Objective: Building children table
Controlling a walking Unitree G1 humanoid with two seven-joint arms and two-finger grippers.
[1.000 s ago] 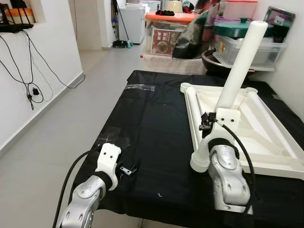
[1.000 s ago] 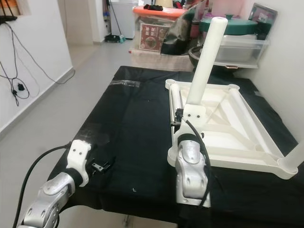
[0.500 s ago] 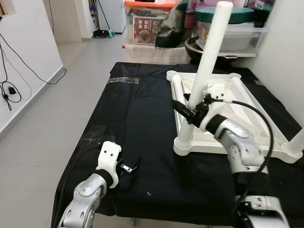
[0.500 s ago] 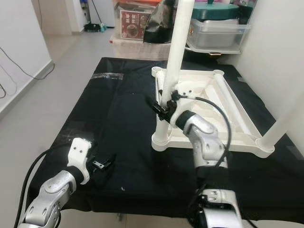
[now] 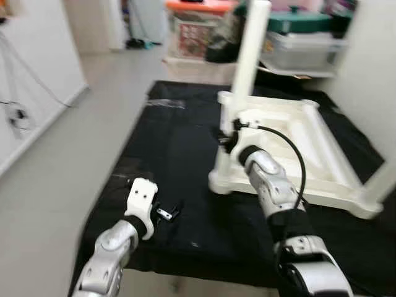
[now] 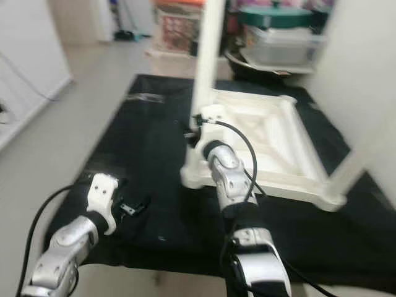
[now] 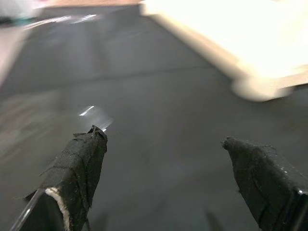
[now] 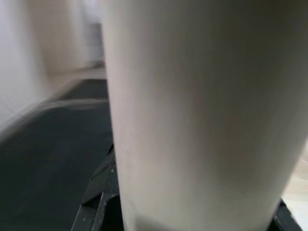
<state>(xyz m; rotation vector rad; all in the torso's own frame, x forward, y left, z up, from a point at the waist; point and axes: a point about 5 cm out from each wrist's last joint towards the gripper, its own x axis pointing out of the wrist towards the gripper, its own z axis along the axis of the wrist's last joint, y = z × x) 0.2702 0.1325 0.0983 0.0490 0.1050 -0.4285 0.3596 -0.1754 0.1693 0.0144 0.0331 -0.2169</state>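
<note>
A white children's table top (image 5: 291,124) lies upside down on a black cloth (image 5: 179,142). A white leg (image 5: 247,55) stands nearly upright in its near-left corner socket. My right gripper (image 5: 226,139) is shut on this leg low down, just above the socket. In the right wrist view the leg (image 8: 192,110) sits between the black fingers (image 8: 96,197). A second leg (image 5: 382,176) rises from the near-right corner. My left gripper (image 5: 168,213) rests low over the cloth near the front-left edge, open and holding nothing; its fingertips (image 7: 79,159) stand wide apart.
Storage boxes with an orange lid (image 5: 198,6) and a green lid (image 5: 303,25) are stacked behind the table. A strip of clear tape (image 5: 164,104) lies on the cloth's far left. Grey floor (image 5: 68,154) and a white wall with cables (image 5: 18,114) are on the left.
The camera has shifted and the picture is blurred. The leg has swung from leaning right to nearly upright, with my right gripper still on it. My left gripper has stayed in place.
</note>
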